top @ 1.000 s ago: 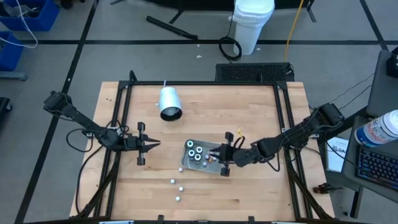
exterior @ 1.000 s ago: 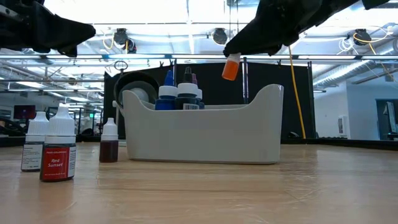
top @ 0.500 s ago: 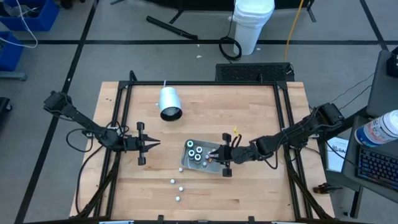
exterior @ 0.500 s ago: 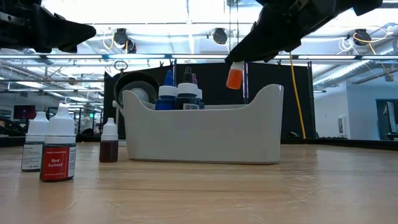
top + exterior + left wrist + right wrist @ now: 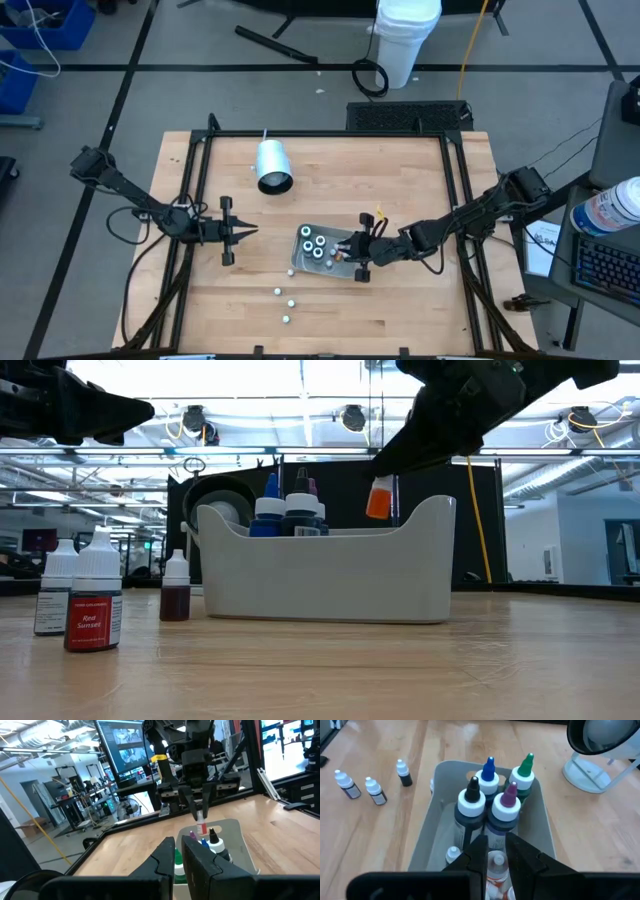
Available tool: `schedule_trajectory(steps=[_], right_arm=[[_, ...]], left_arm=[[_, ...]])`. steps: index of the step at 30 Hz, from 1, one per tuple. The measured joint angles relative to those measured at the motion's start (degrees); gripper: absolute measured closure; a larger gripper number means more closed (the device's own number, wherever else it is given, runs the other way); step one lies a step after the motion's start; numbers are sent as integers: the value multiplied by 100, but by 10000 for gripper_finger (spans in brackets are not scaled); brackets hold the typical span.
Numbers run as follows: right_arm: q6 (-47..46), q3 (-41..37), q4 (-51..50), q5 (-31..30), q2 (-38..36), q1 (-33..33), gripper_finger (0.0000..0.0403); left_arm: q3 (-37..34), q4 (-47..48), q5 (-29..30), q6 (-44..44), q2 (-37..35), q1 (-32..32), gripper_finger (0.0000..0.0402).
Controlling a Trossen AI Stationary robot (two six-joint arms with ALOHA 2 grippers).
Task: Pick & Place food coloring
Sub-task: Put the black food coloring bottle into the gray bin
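Observation:
A grey tray (image 5: 327,262) near the table's middle holds several food coloring bottles with blue (image 5: 488,772), green (image 5: 525,768), black (image 5: 472,796) and purple (image 5: 508,800) tops. My right gripper (image 5: 346,250) hovers over the tray's right end, shut on a small orange bottle (image 5: 378,498). Three more bottles (image 5: 92,605) stand on the wood to the left of the tray in the low view. My left gripper (image 5: 247,232) waits slightly open above the table's left part, touching nothing. My right gripper pinches the small orange bottle (image 5: 496,862) between its two fingers. The fingers slant downward from the table's right side. The bottle's orange end (image 5: 377,504) sticks out below the fingertips, slightly tilted, down below the top of the tray's right end wall (image 5: 432,520).
A white lamp stands on its round base at the table's far left. Several small bottles lie in the tray's near end. Black frame rails (image 5: 200,190) run along the table's left and right sides.
My right gripper has tipped further downward and sunk a little toward the tray, staying shut on the orange bottle. The bottle now hangs lower, at the tray's right end.

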State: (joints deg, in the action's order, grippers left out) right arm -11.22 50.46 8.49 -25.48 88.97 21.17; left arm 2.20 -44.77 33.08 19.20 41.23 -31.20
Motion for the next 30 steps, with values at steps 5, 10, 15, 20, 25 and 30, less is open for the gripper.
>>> schedule_trajectory(steps=[5, 10, 15, 20, 25, 30], right_arm=[[19, 0, 121, -87, 84, 5, 358], [214, 4, 402, -431, 325, -132, 358], [202, 0, 457, -317, 511, -354, 358], [144, -1, 557, -189, 601, -443, 358], [159, 2, 843, 75, 683, -430, 358], [280, 2, 801, 173, 854, -477, 358]], left_arm=[[0, 0, -2, 2, 0, 0, 360], [0, -3, 0, 7, 0, 0, 360], [0, -9, 0, 32, 0, 0, 360], [0, -4, 0, 221, 0, 0, 360], [0, -5, 0, 223, 0, 7, 360], [0, -6, 0, 225, 0, 7, 360]])
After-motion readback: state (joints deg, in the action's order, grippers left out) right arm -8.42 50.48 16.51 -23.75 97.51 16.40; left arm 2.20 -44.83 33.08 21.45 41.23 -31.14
